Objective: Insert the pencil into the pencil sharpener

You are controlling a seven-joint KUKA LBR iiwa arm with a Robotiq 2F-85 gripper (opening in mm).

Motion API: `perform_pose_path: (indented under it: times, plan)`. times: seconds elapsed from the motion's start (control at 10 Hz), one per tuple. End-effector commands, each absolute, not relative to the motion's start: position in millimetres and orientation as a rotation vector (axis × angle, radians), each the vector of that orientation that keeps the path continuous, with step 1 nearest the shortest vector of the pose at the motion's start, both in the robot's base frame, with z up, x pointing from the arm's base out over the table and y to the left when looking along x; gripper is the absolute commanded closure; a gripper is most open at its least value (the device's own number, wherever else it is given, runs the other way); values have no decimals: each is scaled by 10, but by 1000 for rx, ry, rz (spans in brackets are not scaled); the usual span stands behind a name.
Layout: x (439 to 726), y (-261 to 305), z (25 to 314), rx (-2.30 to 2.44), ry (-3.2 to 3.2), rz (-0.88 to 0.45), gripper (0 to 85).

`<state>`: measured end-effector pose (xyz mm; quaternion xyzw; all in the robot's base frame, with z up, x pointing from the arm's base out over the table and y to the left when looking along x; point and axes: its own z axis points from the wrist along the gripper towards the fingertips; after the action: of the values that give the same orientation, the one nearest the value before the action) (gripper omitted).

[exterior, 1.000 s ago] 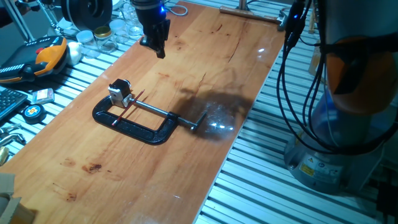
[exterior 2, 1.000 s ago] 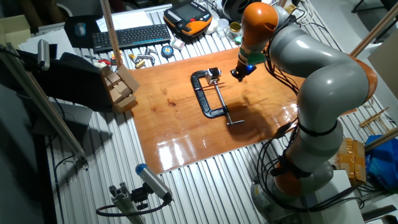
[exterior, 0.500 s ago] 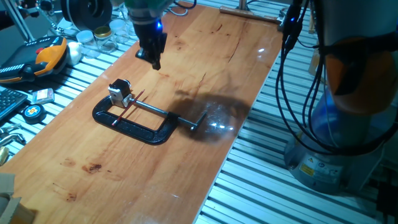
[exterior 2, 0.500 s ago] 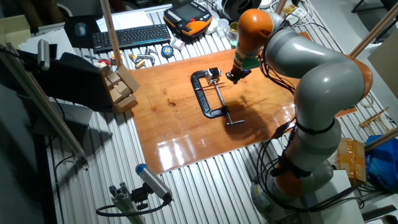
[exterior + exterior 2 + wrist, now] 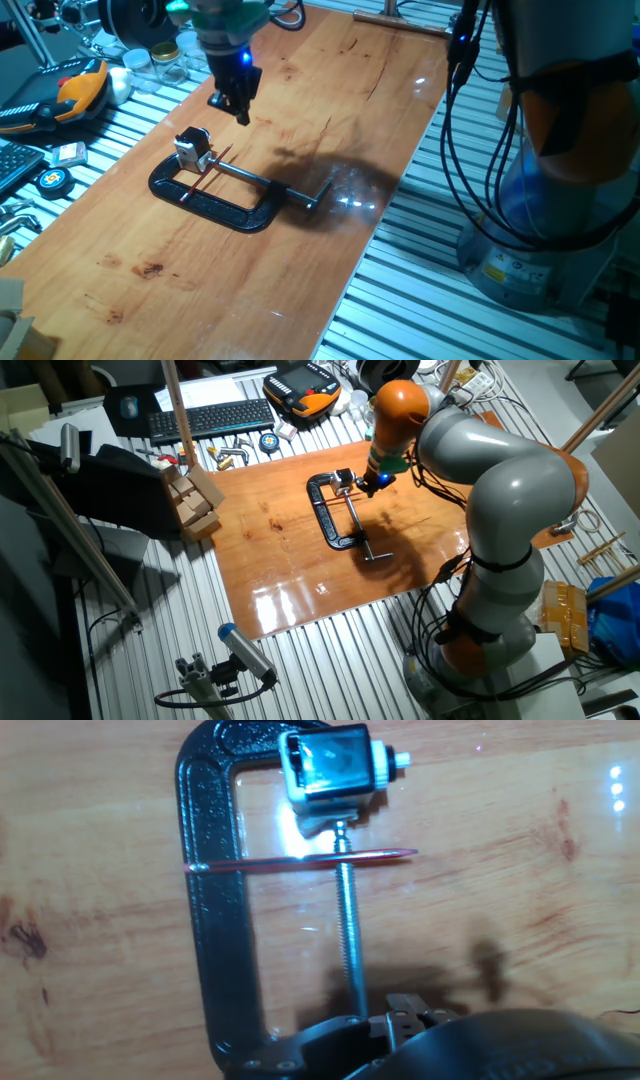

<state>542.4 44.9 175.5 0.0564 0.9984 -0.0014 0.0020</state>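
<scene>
From my station I see the gripper [image 5: 236,100] hanging above the wooden table [image 5: 330,120], at about one o'clock from the pencil sharpener [image 5: 192,148] in the one fixed view and well clear of it. Its fingers carry nothing, but whether they are spread or pressed together I cannot tell; the hand view shows only a sliver of the hand's dark body along the bottom edge.

The sharpener sits clamped in the black C-clamp [image 5: 210,900], at twelve o'clock in the hand view, pinned between the frame's top jaw and the silver screw rod [image 5: 346,935]. I judge that is to keep it from sliding when a pencil is pushed in.

The pencil [image 5: 300,861] lies loose across the clamp, one end resting on the frame at nine o'clock, crossing over the screw rod just below the sharpener, its other end toward three o'clock. It is propped off the wood, which should leave room for fingers to close under it.
</scene>
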Motion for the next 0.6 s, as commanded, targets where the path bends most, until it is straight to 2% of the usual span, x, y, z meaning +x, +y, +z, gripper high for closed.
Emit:
perform_pose_path:
  times: [0.0, 0.5]
  plan:
    - [5437, 481, 1742, 185, 3136, -2, 850]
    - [5499, 665, 1716, 263, 3155, 6, 850]
